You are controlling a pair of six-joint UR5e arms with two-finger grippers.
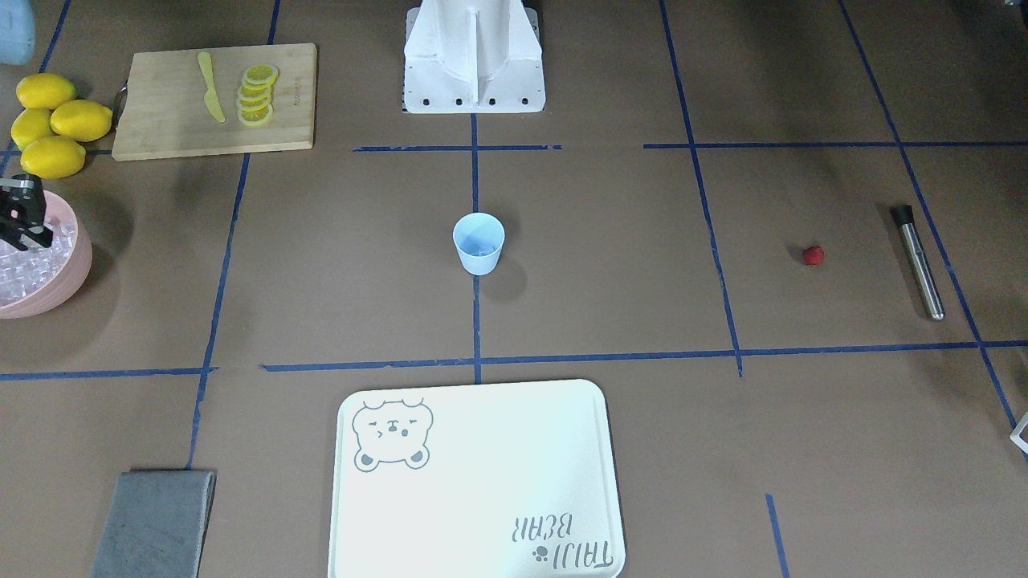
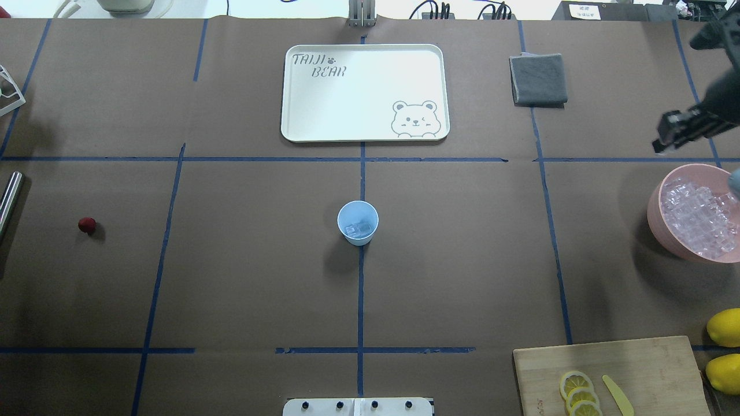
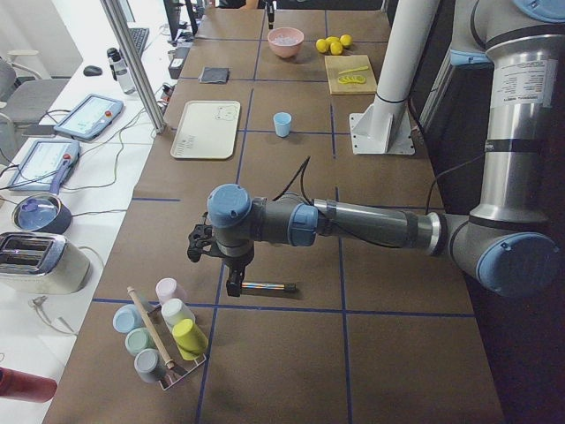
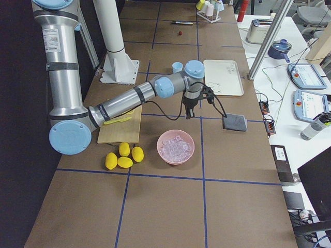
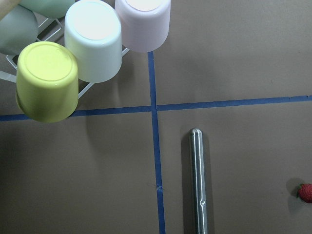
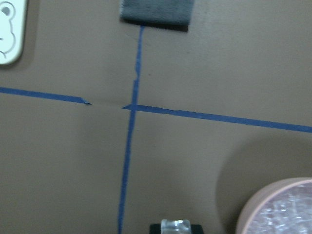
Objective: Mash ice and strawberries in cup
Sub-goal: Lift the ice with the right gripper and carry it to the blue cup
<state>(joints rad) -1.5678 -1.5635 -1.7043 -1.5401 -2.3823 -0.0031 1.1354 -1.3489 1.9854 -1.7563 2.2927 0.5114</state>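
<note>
The pale blue cup [image 2: 358, 222] stands upright at the table's centre with ice [image 2: 358, 230] in its bottom. More ice [image 2: 696, 214] fills the pink bowl [image 2: 656, 216] on the right. My right gripper [image 6: 176, 228] hangs just beyond the bowl's rim, shut on a clear ice cube [image 6: 176, 224]. It shows also in the overhead view as the right gripper [image 2: 665, 141]. One red strawberry [image 2: 87, 225] lies far left on the table, beside a steel muddler [image 5: 197, 180]. My left gripper [image 3: 234, 284] hovers over the muddler; it is open.
A white bear tray [image 2: 300, 124] and a folded grey cloth [image 2: 539, 79] lie across the table. A wooden board [image 2: 653, 361] with lemon slices and a yellow knife, plus whole lemons [image 2: 724, 327], sits near right. A rack of cups [image 5: 92, 41] stands by the muddler.
</note>
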